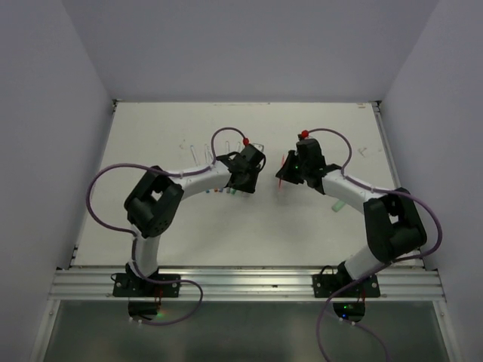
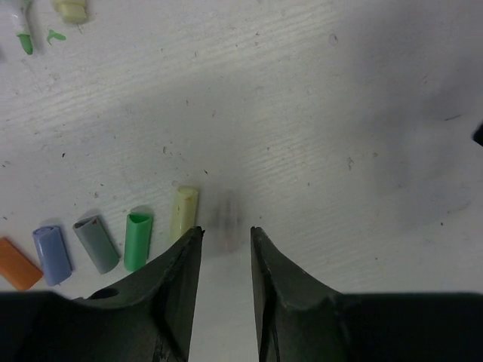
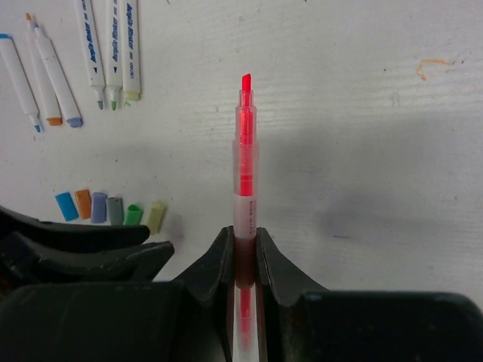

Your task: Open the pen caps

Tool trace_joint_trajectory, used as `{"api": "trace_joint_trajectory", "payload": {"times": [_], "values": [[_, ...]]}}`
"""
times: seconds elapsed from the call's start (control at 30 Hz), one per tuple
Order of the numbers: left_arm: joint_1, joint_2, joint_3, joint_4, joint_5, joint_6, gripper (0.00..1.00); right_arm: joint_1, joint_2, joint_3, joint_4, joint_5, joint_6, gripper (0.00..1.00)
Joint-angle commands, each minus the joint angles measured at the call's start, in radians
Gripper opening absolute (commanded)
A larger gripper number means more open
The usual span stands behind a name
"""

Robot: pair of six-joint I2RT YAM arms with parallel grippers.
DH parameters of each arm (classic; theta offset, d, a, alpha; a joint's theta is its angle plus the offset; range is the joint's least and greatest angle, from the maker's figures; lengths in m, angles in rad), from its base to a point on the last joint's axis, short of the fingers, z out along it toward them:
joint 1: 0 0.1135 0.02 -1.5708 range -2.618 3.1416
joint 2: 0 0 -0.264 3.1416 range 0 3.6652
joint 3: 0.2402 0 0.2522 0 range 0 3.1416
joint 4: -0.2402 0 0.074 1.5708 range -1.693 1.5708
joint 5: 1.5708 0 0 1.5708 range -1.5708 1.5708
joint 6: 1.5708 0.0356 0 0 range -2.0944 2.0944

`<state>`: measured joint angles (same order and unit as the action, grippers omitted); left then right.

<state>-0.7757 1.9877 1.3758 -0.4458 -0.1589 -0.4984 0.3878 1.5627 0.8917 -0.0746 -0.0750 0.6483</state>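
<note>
Bare white worktop (image 1: 264,226). Right gripper (image 3: 244,235) clamped on red pen (image 3: 244,151), tip bare. Left gripper (image 2: 226,231) slightly parted, gripping nothing; faint pinkish blur at its tips, unclear. White pens (image 3: 113,53) lie uncapped. Pen caps (image 3: 115,210) rowed just beside left gripper. Uncapping looks about done.

Bright even light, soft shadows on table (image 2: 339,90), left fingers (image 2: 170,294) slightly blurred

The stubby plastic pen caps (image 3: 115,210) run blue, orange, lavender, grey, green and pale yellow, the slim translucent plastic highlighter (image 3: 244,151) is red, the flat grained table (image 3: 362,113) is white, and a blurred smudge (image 2: 226,219) seems pinkish.
</note>
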Motion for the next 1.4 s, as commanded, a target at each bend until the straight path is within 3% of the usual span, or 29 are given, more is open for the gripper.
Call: {"api": "trace_joint_trajectory", "payload": {"times": [0.0, 0.13, 0.37, 0.43, 0.47, 0.57, 0.8, 1.07, 1.23, 1.37], "values": [[-0.007, -0.148, 0.049, 0.002, 0.006, -0.026, 0.37, 0.002, 0.023, 0.082, 0.044, 0.004, 0.011, 0.00], [-0.007, -0.271, 0.084, -0.019, -0.033, -0.019, 0.40, 0.003, 0.086, 0.160, 0.056, 0.003, 0.013, 0.00], [0.033, -0.434, 0.014, -0.031, -0.143, 0.000, 0.75, 0.005, 0.247, 0.272, 0.147, -0.052, 0.063, 0.00], [0.075, -0.496, -0.048, -0.012, -0.148, 0.006, 0.82, 0.006, 0.302, 0.314, 0.176, -0.062, 0.077, 0.00], [0.093, -0.518, -0.072, -0.004, -0.149, 0.006, 0.90, 0.010, 0.322, 0.332, 0.179, -0.065, 0.080, 0.00], [0.177, -0.596, -0.171, 0.022, -0.148, 0.012, 1.00, 0.028, 0.405, 0.410, 0.180, -0.071, 0.068, 0.00], [0.295, -0.696, -0.325, 0.030, -0.137, 0.017, 1.00, 0.057, 0.551, 0.536, 0.205, -0.062, 0.066, 0.04], [0.320, -0.713, -0.383, 0.035, -0.117, 0.004, 1.00, 0.069, 0.652, 0.610, 0.249, -0.058, 0.114, 0.11], [0.326, -0.710, -0.380, 0.045, -0.110, 0.009, 1.00, 0.069, 0.666, 0.601, 0.254, -0.057, 0.143, 0.31], [0.329, -0.707, -0.383, 0.055, -0.097, 0.006, 1.00, 0.066, 0.646, 0.584, 0.233, -0.042, 0.134, 0.40]]}}
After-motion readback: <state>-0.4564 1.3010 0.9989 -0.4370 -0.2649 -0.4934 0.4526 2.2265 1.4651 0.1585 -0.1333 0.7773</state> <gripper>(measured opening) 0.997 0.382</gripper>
